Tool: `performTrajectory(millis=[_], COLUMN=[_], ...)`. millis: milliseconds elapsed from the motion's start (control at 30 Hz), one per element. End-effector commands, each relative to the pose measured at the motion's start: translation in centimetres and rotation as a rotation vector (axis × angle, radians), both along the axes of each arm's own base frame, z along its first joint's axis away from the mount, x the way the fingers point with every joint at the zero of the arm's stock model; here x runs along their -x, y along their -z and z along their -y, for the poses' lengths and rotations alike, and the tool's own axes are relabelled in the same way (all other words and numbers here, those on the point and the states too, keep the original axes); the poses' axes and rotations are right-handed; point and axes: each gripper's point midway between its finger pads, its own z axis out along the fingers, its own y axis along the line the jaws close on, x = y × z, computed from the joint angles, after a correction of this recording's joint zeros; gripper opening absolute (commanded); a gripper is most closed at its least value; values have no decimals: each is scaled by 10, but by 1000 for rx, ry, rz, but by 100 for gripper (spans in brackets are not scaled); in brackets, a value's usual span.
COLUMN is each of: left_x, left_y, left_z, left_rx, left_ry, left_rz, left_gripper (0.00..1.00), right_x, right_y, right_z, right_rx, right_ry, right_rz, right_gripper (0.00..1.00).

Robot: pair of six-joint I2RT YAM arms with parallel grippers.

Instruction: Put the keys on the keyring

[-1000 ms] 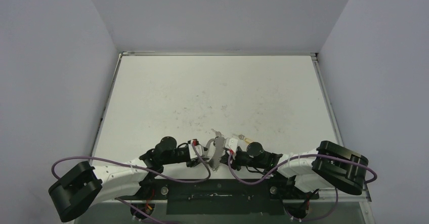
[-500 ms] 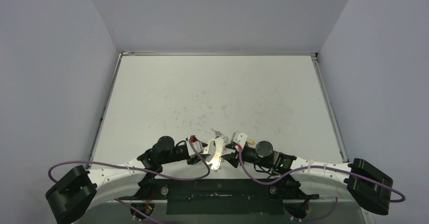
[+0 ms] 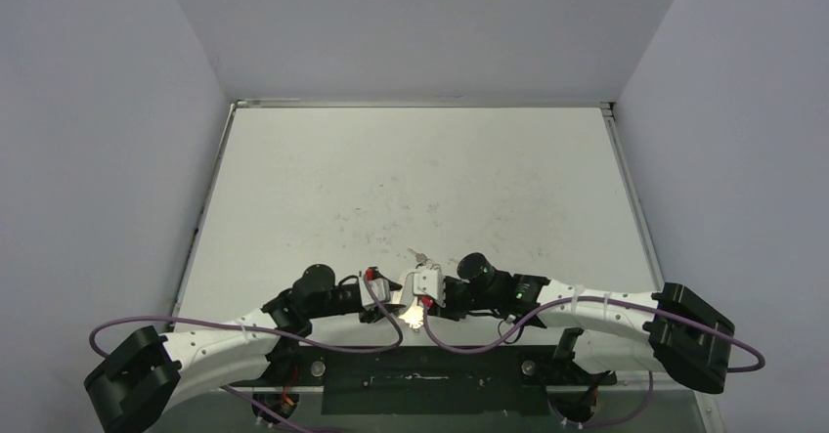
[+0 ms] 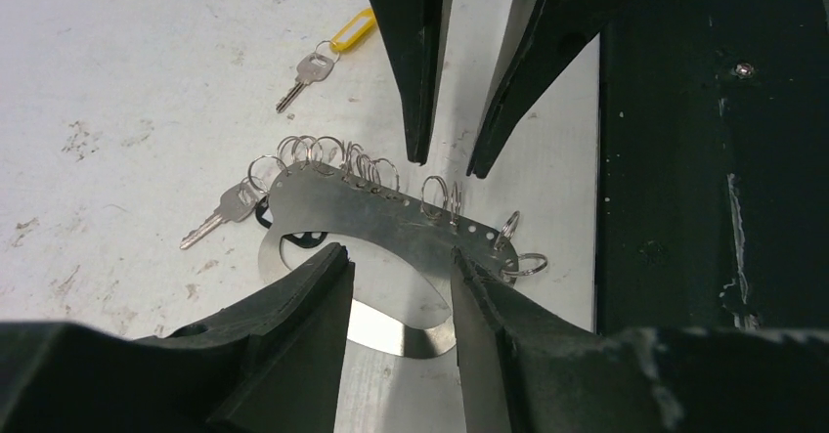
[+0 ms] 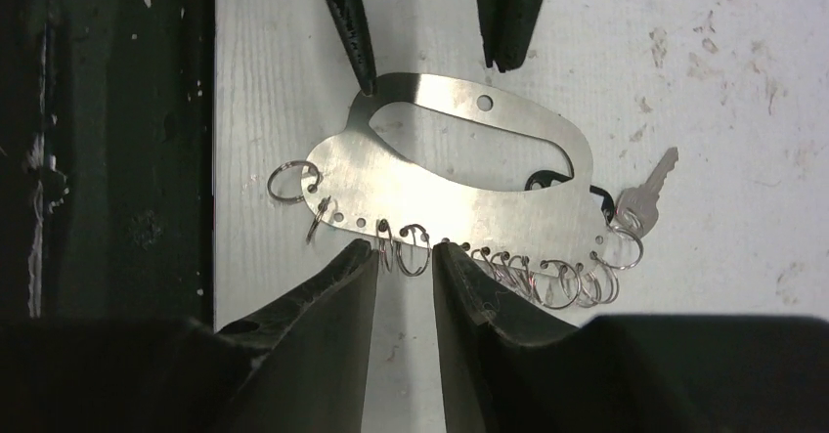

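Near the table's front edge lies the keyring (image 5: 459, 174), one key (image 5: 640, 198) on it. The left gripper (image 4: 401, 291) is part open above it, empty. Right gripper (image 5: 406, 267) part open around small rings (image 5: 411, 238); grip unclear. Should fetch tagged key (image 4: 311, 66), slowly.

Even, bright overhead light; soft shadows. Glare on keyring (image 3: 415, 313) in the top view. Wrist views sharp; near tool fingers (image 4: 293, 335) slightly blurred.
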Motion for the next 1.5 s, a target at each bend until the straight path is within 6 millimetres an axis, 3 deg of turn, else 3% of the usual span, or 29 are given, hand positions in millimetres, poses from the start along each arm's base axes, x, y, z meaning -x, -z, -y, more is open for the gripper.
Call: performTrajectory(millis=[0, 267, 633, 1033, 1467], left_x=[10, 10, 10, 11, 12], left_y=[-5, -4, -7, -7, -9], left_z=[4, 2, -1, -2, -1], left_rx=[19, 21, 30, 32, 37], left_ry=[59, 52, 41, 40, 45], left_rz=[11, 16, 22, 16, 16], left_gripper=[39, 38, 38, 37, 37], right_x=[6, 14, 7, -3, -1], right_y=[0, 13, 19, -4, 19], right_z=[0, -3, -12, -21, -25], right_rx=[96, 180, 188, 148, 212], right_ry=[-222, -392, -350, -304, -328], right_rz=[116, 126, 143, 207, 148], right_gripper=[27, 22, 23, 23, 18])
